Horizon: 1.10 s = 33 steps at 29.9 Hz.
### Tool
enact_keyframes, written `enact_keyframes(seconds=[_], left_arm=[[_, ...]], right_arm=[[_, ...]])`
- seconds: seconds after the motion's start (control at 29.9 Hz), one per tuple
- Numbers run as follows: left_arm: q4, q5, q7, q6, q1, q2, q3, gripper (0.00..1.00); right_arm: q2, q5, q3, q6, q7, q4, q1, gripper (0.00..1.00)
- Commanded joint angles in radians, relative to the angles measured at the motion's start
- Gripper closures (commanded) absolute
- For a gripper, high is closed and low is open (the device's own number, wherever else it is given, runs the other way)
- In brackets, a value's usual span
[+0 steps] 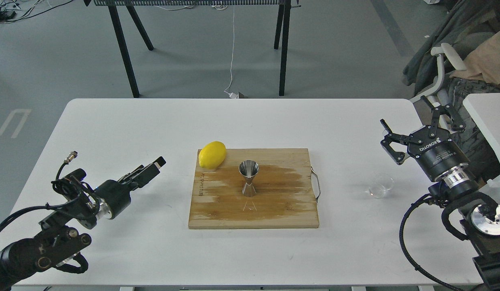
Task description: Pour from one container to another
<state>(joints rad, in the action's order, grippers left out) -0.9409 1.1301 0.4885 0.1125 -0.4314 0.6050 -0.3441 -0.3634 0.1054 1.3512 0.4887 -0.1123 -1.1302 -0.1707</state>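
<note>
From my seat, the left gripper shows side-on and dark, so I cannot separate its fingers or say how they stand. My left arm runs off the bottom-left corner, my right arm off the bottom-right. The glass cup is so clear against the white table that I cannot tell whether it holds liquid. The jigger bowl is too small to judge its contents. The black stand beyond is cut by the top edge, and the chair by the right edge.
</note>
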Motion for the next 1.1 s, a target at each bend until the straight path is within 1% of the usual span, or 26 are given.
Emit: enact_keyframes(seconds=[0.0, 0.03, 0.07, 0.13, 0.23, 0.3, 0.4, 0.57, 0.7, 0.77, 0.94, 1.07], left_arm=[[-0.003, -0.133, 0.000, -0.413, -0.006, 0.077, -0.088, 0.02], [0.002, -0.173, 0.000, -0.538, -0.006, 0.091, -0.130, 0.02], [0.007, -0.211, 0.000, -0.601, -0.006, 0.102, -0.163, 0.02], [0.026, -0.304, 0.000, -0.601, -0.006, 0.111, -0.229, 0.02], [0.076, -0.488, 0.000, -0.601, -0.006, 0.111, -0.315, 0.01], [0.091, -0.640, 0.000, -0.601, -0.004, 0.111, -0.346, 0.01], [0.093, -0.820, 0.000, -0.601, -0.001, 0.114, -0.345, 0.01], [0.094, -0.843, 0.000, -0.601, 0.008, 0.108, -0.345, 0.01], [0.097, -0.843, 0.000, -0.601, 0.011, 0.099, -0.345, 0.01], [0.099, -0.843, 0.000, -0.601, 0.014, 0.098, -0.345, 0.01], [0.099, -0.843, 0.000, -0.601, 0.023, 0.096, -0.342, 0.01], [0.100, -0.843, 0.000, -0.601, 0.026, 0.090, -0.342, 0.01]], right_arm=[[0.021, 0.008, 0.000, 0.000, -0.006, -0.002, -0.004, 0.01], [0.024, 0.013, 0.000, 0.000, -0.009, -0.002, -0.003, 0.01], [0.027, 0.023, 0.000, 0.000, -0.010, -0.002, -0.001, 0.01], [0.041, 0.083, -0.007, 0.000, -0.012, -0.005, 0.005, 0.01], [0.057, 0.235, -0.021, 0.000, -0.014, -0.011, 0.022, 0.01], [0.057, 0.340, -0.023, 0.000, -0.012, -0.046, 0.063, 0.01], [0.051, 0.448, -0.017, 0.000, -0.012, -0.130, 0.154, 0.01], [0.044, 0.461, 0.031, 0.000, -0.009, -0.272, 0.338, 0.02], [0.044, 0.461, 0.107, -0.172, -0.007, -0.338, 0.462, 0.02], [0.044, 0.461, 0.129, -0.243, -0.006, -0.355, 0.496, 0.02], [0.044, 0.456, 0.151, -0.398, -0.003, -0.358, 0.505, 0.02], [0.044, 0.451, 0.144, -0.492, 0.000, -0.350, 0.485, 0.01]])
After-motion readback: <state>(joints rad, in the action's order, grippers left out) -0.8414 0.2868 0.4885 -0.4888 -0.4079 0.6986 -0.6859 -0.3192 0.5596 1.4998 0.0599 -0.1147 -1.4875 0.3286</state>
